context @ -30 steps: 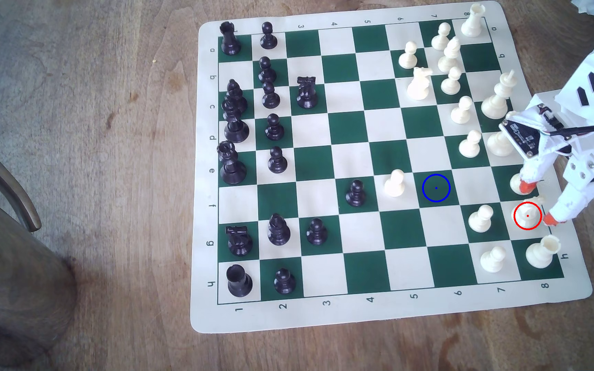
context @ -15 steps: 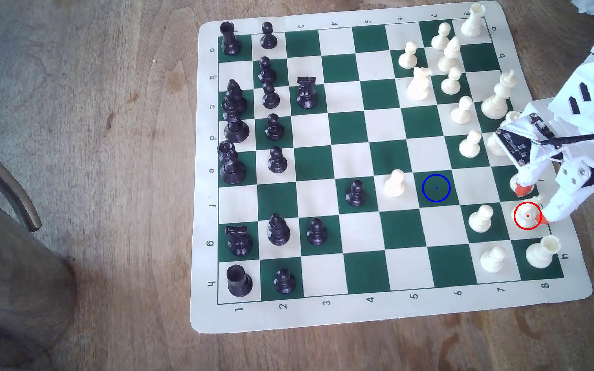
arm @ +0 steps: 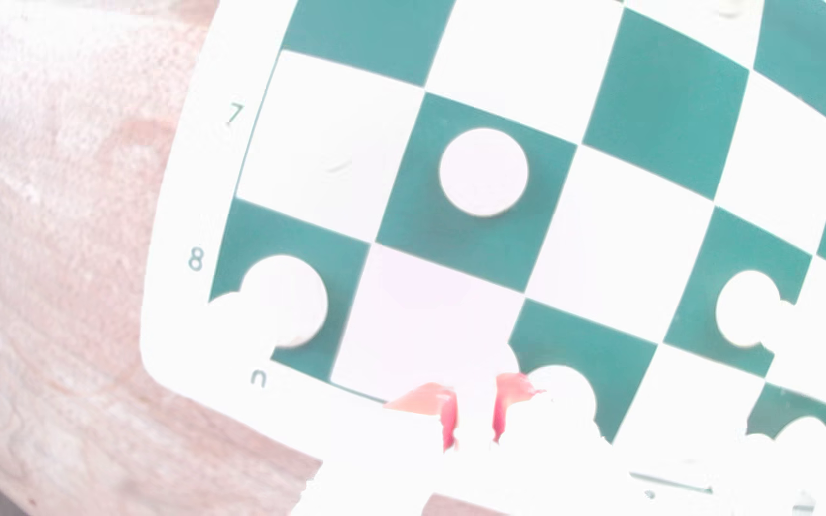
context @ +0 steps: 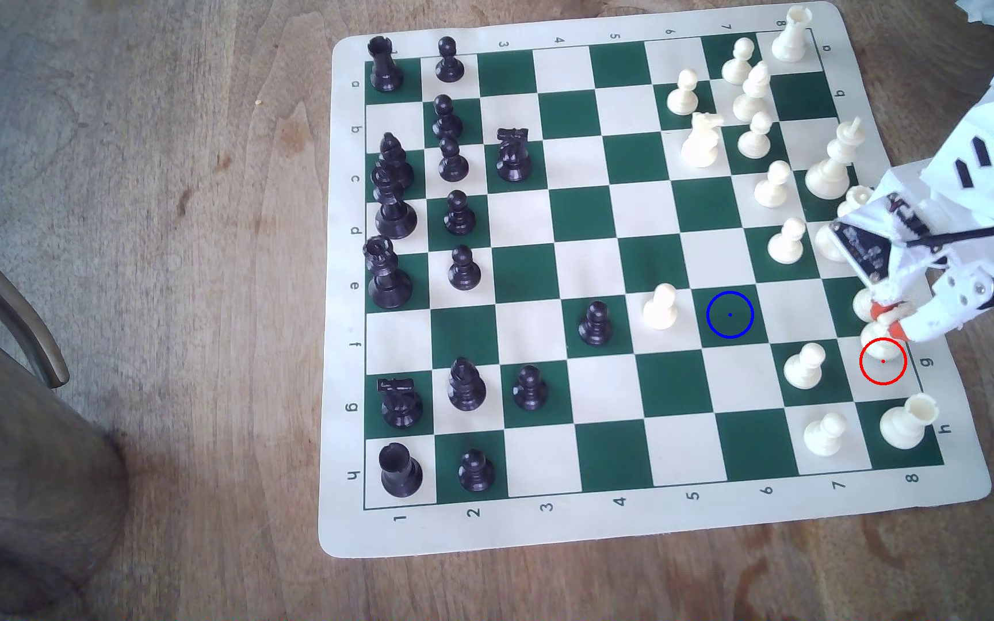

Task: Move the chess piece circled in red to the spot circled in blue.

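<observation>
The gripper [context: 888, 319] is closed around the knight [context: 875, 335] near the board's [context: 632, 525] edge at the exterior view's right. Its two orange fingertips [context: 880, 311] pinch the top of the piece, and the cream base shows just below them. The knight sits a little above the red ring [context: 882, 361] in this view, and the ring's square is mostly bare. I cannot tell if the base touches the board. The blue ring [context: 729, 314] marks a green square, well apart to the exterior view's left, and nothing stands on it. A white pawn [context: 660, 307] stands just beside that square. In the wrist view, very bright, the orange fingertips [arm: 448, 414] are close together with a white shape between them.
</observation>
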Action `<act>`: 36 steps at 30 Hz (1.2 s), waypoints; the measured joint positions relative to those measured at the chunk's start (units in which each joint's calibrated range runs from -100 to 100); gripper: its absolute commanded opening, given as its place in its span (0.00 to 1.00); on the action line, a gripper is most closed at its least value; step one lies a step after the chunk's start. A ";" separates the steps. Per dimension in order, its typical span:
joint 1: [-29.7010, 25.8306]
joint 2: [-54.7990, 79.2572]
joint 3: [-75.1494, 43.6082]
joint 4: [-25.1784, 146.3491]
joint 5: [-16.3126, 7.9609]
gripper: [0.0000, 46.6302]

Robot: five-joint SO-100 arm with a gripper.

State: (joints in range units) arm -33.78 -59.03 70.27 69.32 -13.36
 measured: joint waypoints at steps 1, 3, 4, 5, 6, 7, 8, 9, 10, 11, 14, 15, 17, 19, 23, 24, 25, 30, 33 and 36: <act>0.22 0.42 -3.62 2.07 0.29 0.00; 0.96 1.59 -11.84 6.29 0.73 0.00; 1.47 2.26 -16.18 8.21 1.03 0.00; 2.14 2.93 -20.42 10.04 1.42 0.00; 3.17 3.44 -24.49 11.39 1.95 0.00; 4.94 3.85 -27.47 12.03 2.54 0.00; 7.30 4.61 -29.55 12.11 3.13 0.00; 9.88 5.53 -30.37 11.95 3.91 0.00; 12.32 6.79 -30.46 10.84 4.49 0.00; 14.31 8.13 -30.37 9.32 4.98 0.00; 17.11 11.73 -25.31 2.39 5.71 0.00; 17.85 13.07 -22.96 -0.16 5.71 0.00; 18.95 16.25 -19.88 -4.94 5.71 0.00; 18.73 19.19 -18.71 -7.97 5.71 0.00; 19.47 23.29 -16.09 -12.67 5.71 0.00; 19.47 24.21 -15.27 -13.78 5.71 0.00; 19.47 25.64 -15.00 -14.58 5.71 0.00; 19.47 28.91 -15.00 -17.29 5.71 0.00; 19.47 29.66 -15.00 -17.45 5.71 0.00; 19.47 30.67 -14.37 -17.53 5.71 0.00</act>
State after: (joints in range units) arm -14.31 -28.36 55.90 51.79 -7.64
